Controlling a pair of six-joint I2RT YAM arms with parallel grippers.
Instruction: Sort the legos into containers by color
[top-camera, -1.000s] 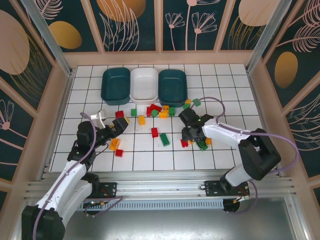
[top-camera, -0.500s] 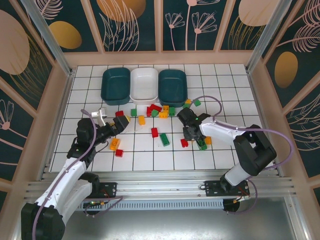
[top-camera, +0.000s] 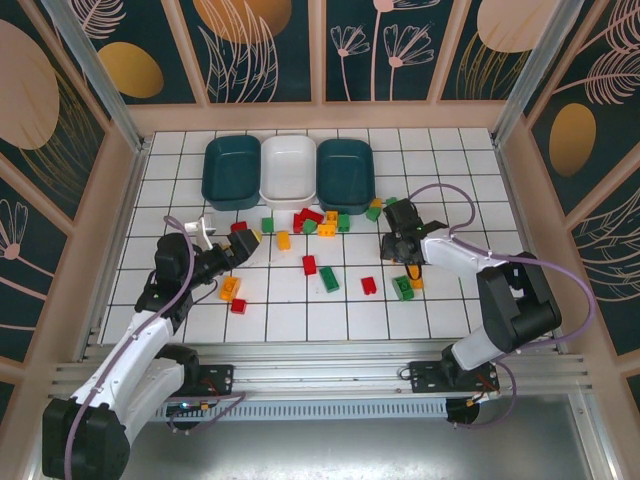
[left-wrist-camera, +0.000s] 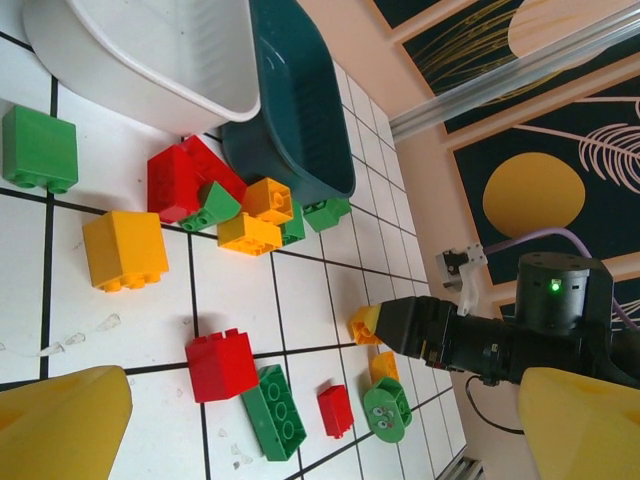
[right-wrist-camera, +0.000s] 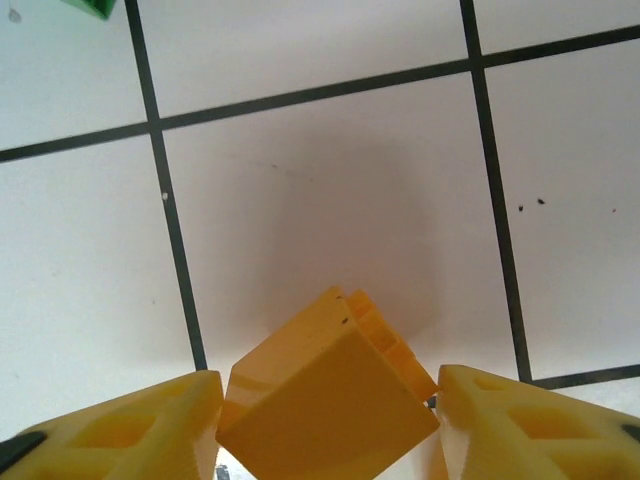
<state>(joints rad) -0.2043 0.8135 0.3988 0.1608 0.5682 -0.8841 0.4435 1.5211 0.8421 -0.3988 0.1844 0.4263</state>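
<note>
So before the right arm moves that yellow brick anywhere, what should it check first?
1. Grip: the yellow brick sits clamped between the fingers of the right gripper, tilted: ok.
2. Targets: the white tub and both teal tubs are upright and look empty: ok.
3. Which tub takes yellow: cannot tell, nothing is sorted yet.
4. Other arm: the left gripper is open and apart from the right arm: ok.
5. Low path: loose bricks crowd the floor before the tubs: not ok, probably best to carry high.

White tub (left-wrist-camera: 140, 60) beside teal tub (left-wrist-camera: 300, 120); red/green/yellow legos (left-wrist-camera: 175, 185) on tiles nr them.
</note>
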